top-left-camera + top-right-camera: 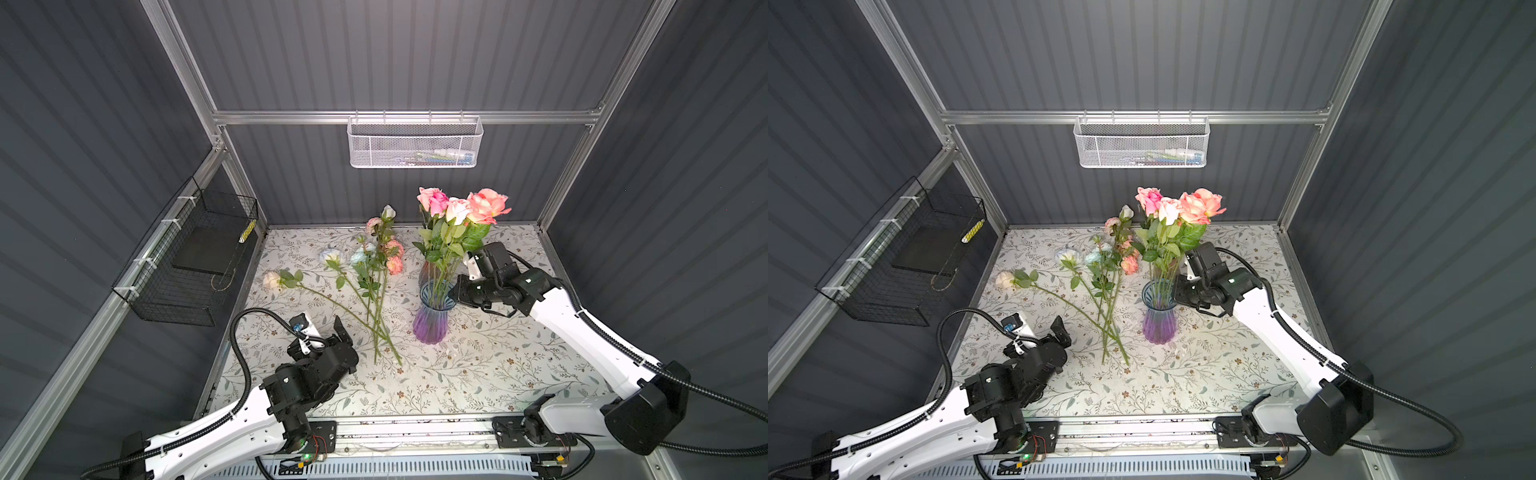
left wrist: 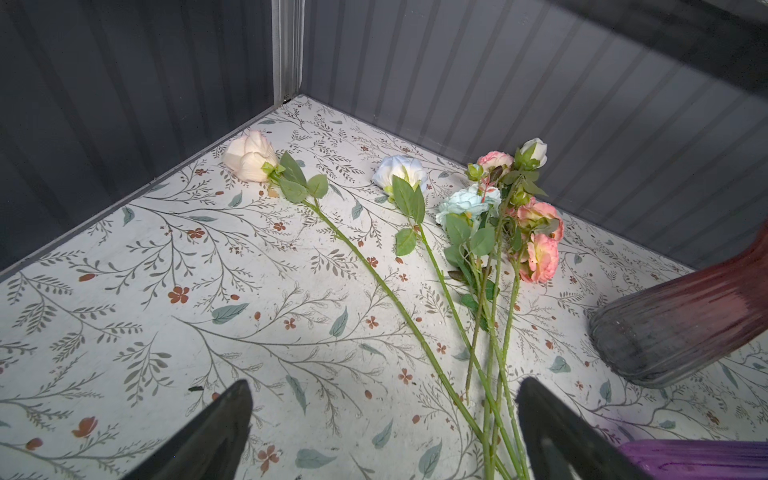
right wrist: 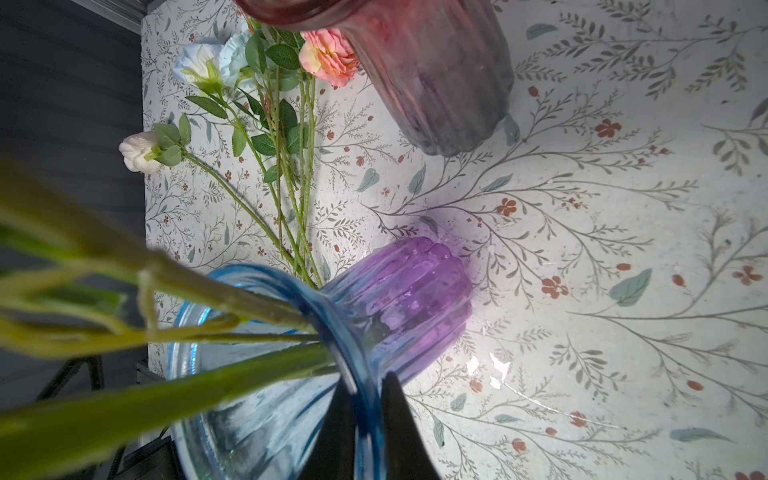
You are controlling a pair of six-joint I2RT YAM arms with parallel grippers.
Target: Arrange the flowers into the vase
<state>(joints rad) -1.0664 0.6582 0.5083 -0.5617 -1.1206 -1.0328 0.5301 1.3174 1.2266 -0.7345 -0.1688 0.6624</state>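
**Status: partly done.**

**Placed.** About four pink and coral roses (image 1: 457, 210) stand upright in the blue-and-purple vase (image 1: 432, 324), near the middle of the floral-print table (image 1: 478, 374).

**Right side.** My right gripper (image 3: 368, 380) is pinched on that vase's rim. In the right wrist view, one finger sits on either side of the blue lip with the glass between them. I judge this to be a hold for shifting the vase a little.

**Left side.** My left gripper (image 2: 384, 386) is spread wide and holds nothing. It hovers well above the table, with the cut ends of the loose flowers (image 2: 457, 228) lying below, to its right.

**Remaining.** About four stems lie flat to the left of the vase, ends bunched together and heads fanned toward the back wall:
1. cream rose (image 2: 249, 156)
2. white rose tinged blue (image 2: 401, 170)
3. pale blue bloom (image 2: 467, 201)
4. spray of coral ruffled blooms (image 2: 540, 249) with a white bud

**Note.** A second vase (image 2: 681, 324), reddish fading to grey, stands just behind the first. I see no stem in it.

**Caution.** The stems overlap at their cut ends, so closing there could take two at once.
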